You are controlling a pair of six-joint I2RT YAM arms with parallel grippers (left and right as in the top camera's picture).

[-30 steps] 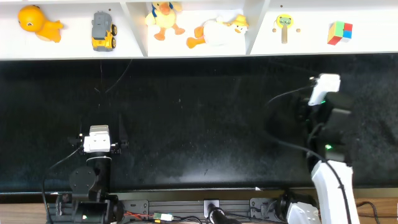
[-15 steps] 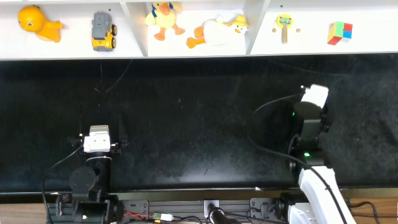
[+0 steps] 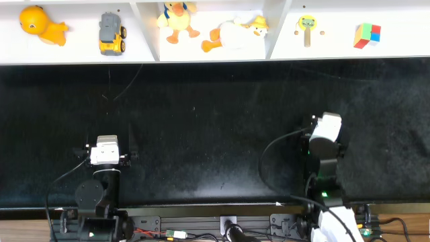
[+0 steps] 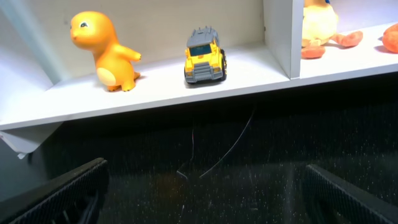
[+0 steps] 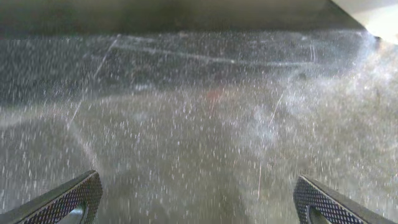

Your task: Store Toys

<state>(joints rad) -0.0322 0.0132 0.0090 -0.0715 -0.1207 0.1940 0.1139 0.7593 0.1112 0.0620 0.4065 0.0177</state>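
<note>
Storage looks finished: you see figure [image 3: 41, 25], truck [image 3: 112, 33], duck [image 3: 177, 19], white plush [image 3: 232, 35], small toy [image 3: 308, 28] and cube [image 3: 367, 34] on the shelf [image 3: 75, 52]. Left tool [image 4: 202, 186] and right tool [image 5: 199, 196] gape wide above the worktop [image 3: 215, 134], holding nothing; little seems left.

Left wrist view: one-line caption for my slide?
Open left claw faces the white shelf, where an orange dinosaur toy and yellow toy truck sit stored.
</note>
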